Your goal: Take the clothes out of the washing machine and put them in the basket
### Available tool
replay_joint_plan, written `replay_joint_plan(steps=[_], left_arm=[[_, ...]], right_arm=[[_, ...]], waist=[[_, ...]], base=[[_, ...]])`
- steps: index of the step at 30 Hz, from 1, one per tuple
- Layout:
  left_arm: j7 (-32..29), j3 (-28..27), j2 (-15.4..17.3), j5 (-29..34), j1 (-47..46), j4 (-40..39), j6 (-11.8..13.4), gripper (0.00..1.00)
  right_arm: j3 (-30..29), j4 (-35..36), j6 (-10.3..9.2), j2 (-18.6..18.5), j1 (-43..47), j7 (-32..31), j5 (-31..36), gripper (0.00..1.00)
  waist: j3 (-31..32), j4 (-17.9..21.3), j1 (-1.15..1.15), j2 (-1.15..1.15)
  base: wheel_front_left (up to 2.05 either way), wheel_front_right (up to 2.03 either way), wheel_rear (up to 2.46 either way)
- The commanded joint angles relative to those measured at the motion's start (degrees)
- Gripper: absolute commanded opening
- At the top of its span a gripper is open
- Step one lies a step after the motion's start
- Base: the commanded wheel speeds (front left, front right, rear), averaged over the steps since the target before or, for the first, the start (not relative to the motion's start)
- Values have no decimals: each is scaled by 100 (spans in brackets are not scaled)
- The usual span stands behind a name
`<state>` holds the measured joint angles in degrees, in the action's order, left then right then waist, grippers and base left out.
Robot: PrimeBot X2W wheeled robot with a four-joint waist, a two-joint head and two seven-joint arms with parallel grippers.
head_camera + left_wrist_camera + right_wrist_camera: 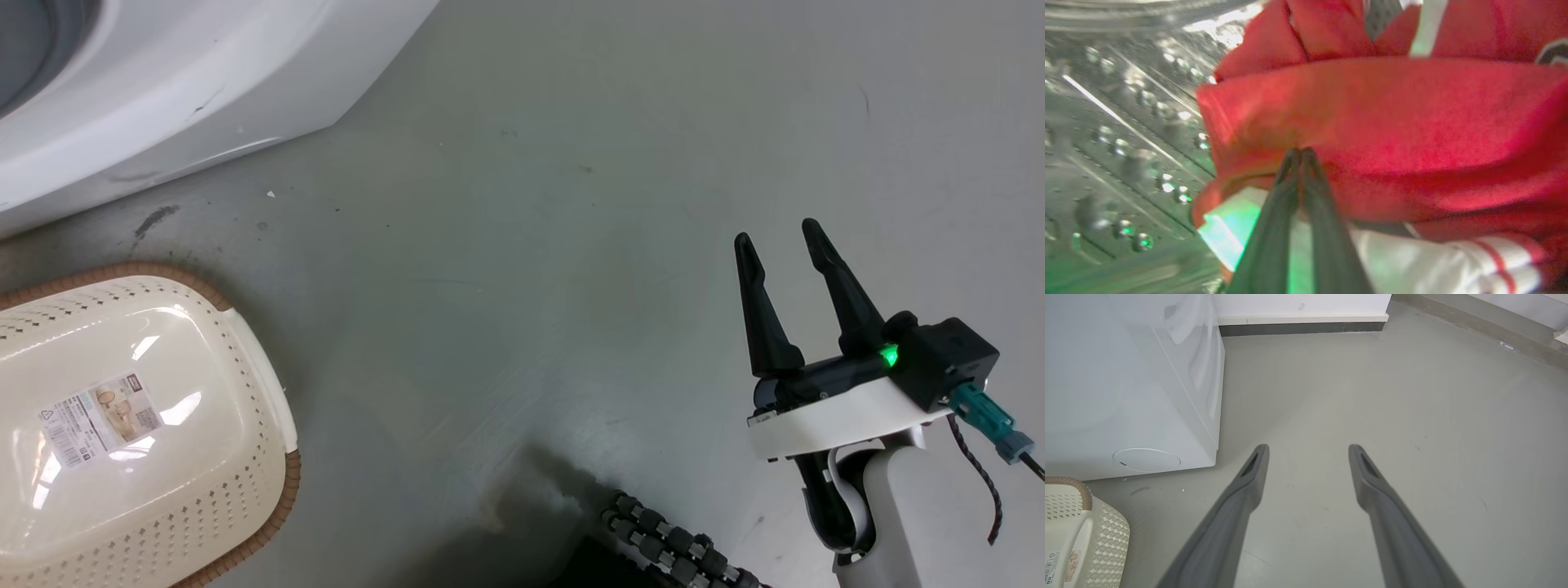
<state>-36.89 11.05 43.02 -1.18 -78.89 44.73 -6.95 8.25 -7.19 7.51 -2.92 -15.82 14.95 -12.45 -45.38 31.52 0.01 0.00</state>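
Inside the washing machine's steel drum (1118, 122), the red clothes (1392, 122) with white stripes lie bunched at the right of the blurred left wrist view. My left gripper (1300, 154) is shut, its tips pressed together on a fold of the red fabric. The washing machine's white body (163, 73) fills the head view's top left. The cream basket (147, 425) stands on the floor below it, with only a paper label inside. My right gripper (776, 230) hovers open over bare floor at the right, well away from both. The right wrist view shows that gripper (1309, 447) open, the machine (1126, 375) and the basket's corner (1086, 531).
A grey floor (571, 204) stretches between the machine, the basket and my right arm. A black ribbed cable sleeve (678, 551) lies at the head view's bottom edge. A white wall with a dark skirting (1302, 327) stands behind the machine.
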Motion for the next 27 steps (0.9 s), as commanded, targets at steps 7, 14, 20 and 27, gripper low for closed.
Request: replay_joint_plan(steps=[7, 14, 20, 27], left_arm=[[1279, -148, 140, -73, 386, -206, 402, 0], [2935, -392, -245, -471, 850, 295, 639, 0], [4310, -613, -665, -839, 1423, 898, 772, 0], [5102, -735, -1132, -1150, 2069, 1284, 706, 0]], right_arm=[[-67, -5, -4, 5, -131, 33, -1, 100], [-207, -8, -4, 3, -119, 34, 111, 100], [-352, -48, -5, 2, 47, 34, 272, 100], [-512, -184, -4, 2, 348, -2, 477, 100]], waist=[[214, 6, -1, 0], [721, -244, -1, 0], [1368, -442, -1, 0], [2190, -750, -1, 0]], base=[[0, 0, 0], [0, 0, 0], [0, 0, 0], [0, 0, 0]])
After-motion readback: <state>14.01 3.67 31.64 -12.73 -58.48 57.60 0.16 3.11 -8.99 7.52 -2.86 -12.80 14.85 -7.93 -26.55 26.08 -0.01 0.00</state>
